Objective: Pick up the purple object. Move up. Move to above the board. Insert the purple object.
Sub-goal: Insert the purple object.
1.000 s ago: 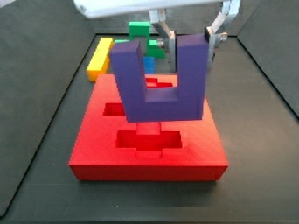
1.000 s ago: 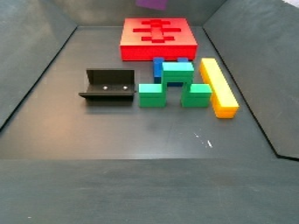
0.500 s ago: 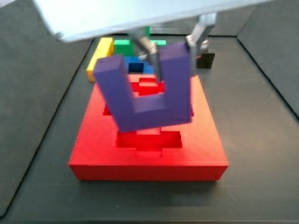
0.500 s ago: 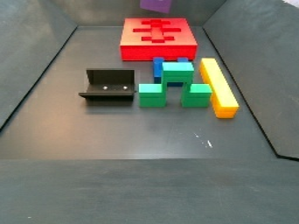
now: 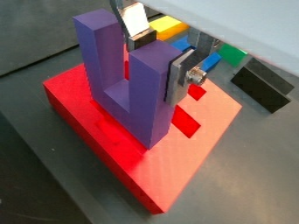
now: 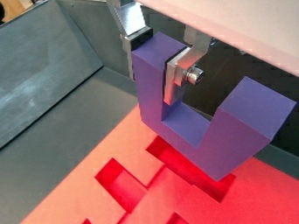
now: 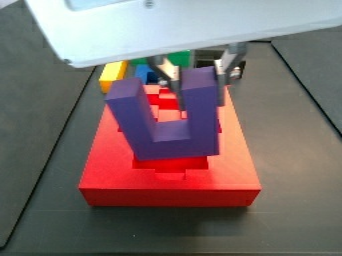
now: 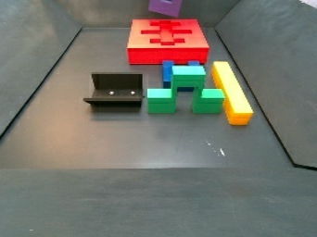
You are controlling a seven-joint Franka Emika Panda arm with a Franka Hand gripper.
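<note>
The purple object [image 7: 167,122] is a U-shaped block hanging tilted, arms up, over the board [image 7: 167,182], a big red slab with darker recessed cut-outs. My gripper [image 7: 198,68] is shut on one upright arm of it. Both wrist views show the silver fingers [image 5: 181,74] [image 6: 177,77] clamping that arm, with the gripper [image 5: 159,57] [image 6: 155,58] above the purple object [image 5: 122,83] [image 6: 198,118] and the board [image 5: 176,171] [image 6: 70,188] below. Its base bar hangs close over a cut-out. In a side view only the purple object's lower edge [image 8: 164,6] shows above the board [image 8: 170,39].
On the dark floor in front of the board lie a green stepped block [image 8: 162,99], a small blue block [image 8: 168,69] and a long yellow bar [image 8: 231,91]. The black fixture [image 8: 114,91] stands to their left. Raised dark walls ring the floor.
The purple object has come down closer to the board and now hangs more tilted, with the gripper still shut on it. Nothing on the floor has moved.
</note>
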